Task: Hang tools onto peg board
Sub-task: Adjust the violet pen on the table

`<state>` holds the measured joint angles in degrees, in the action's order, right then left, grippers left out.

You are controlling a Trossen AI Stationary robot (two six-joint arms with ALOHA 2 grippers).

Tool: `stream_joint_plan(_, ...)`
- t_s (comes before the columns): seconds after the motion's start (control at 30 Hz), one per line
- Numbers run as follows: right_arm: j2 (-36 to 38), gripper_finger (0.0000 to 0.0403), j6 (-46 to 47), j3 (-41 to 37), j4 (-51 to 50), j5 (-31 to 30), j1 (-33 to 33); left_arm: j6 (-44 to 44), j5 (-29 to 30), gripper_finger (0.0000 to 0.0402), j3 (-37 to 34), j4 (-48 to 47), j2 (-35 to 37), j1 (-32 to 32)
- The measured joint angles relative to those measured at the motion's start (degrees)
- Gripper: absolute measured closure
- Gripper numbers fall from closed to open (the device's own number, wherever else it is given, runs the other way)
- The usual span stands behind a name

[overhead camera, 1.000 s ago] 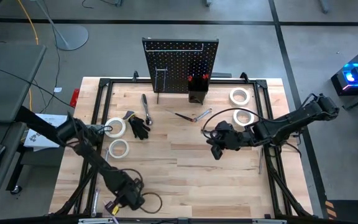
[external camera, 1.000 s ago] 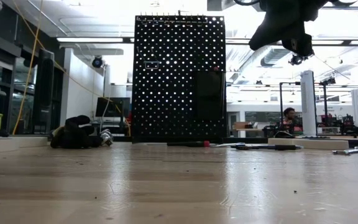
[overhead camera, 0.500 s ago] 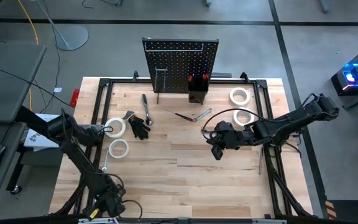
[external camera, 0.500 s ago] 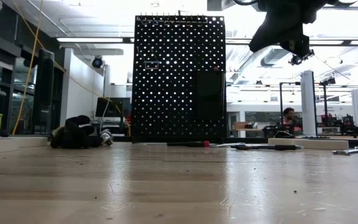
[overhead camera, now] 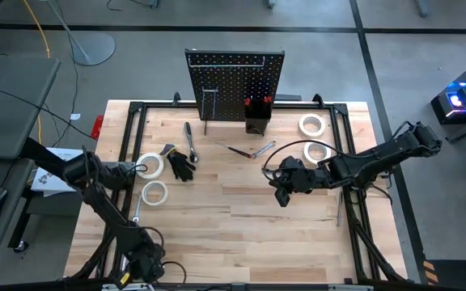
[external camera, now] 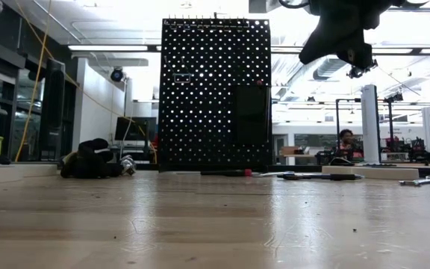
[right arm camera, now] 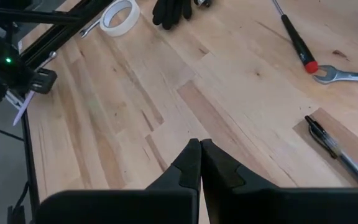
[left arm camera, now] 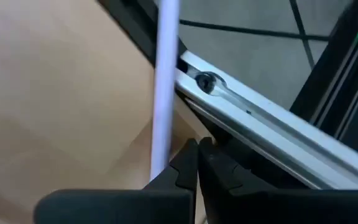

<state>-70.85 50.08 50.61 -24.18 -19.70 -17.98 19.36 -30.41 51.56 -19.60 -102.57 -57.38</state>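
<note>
The black peg board (overhead camera: pixel 235 81) stands upright at the table's far edge, with a small bin (overhead camera: pixel 256 123) at its foot. Two tape rolls (overhead camera: pixel 150 166), black gloves (overhead camera: pixel 182 166) and a wrench (overhead camera: pixel 188 133) lie flat at the left. A screwdriver (right arm camera: pixel 294 40) and a wrench (right arm camera: pixel 347 76) lie mid-table. Two more tape rolls (overhead camera: pixel 314 137) lie at the right. My right gripper (overhead camera: pixel 281 196) hangs shut above the table's middle, holding nothing. My left gripper (overhead camera: pixel 133 270) is shut at the near left corner, over the frame rail (left arm camera: pixel 247 112). My left gripper (left arm camera: pixel 197 149) has a thin pale rod (left arm camera: pixel 163 87) running down beside the outer side of one finger, not between the two. Whether the finger touches the rod, I cannot tell.
A dark pen-like tool (right arm camera: pixel 328 143) lies on the wood near my right gripper. A black metal frame (overhead camera: pixel 136 109) borders the tabletop. The near middle of the wooden table (overhead camera: pixel 241 234) is bare. In the low view a person (external camera: pixel 344 142) sits far behind the table.
My left gripper has swung along the near edge toward the table's left corner, turning, and stays shut. My right gripper has kept still.
</note>
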Motion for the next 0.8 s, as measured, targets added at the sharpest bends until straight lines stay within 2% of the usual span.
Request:
stream_joint_plan(0.27, 0.00, 0.0403, 0.54, 0.00, -0.45, 0.76, 0.00, -5.03, -1.74, 0.0402, -0.25, -0.65, -1.73, 2.45)
stream_joint_plan(0.4, 0.00, 0.0403, 0.49, 0.00, -0.46, 0.84, 0.00, -8.04, -2.08, 0.0402, -0.18, -4.60, -1.57, 7.49)
stream_joint_plan(0.53, 0.00, 0.0403, 0.48, 0.00, -0.46, 1.46, 0.00, -15.99, -1.95, 0.0402, -0.18, -8.23, -1.41, 12.84)
stream_joint_plan(0.7, 0.00, 0.0403, 0.37, 0.00, -0.85, 2.34, 0.00, -25.72, 3.08, 0.0401, 1.66, -13.91, -1.28, 21.25)
stream_joint_plan(0.8, 0.00, 0.0403, -0.02, 0.00, -0.92, 2.38, -0.01, -27.34, 7.11, 0.0401, 3.81, -17.42, -1.31, 26.53)
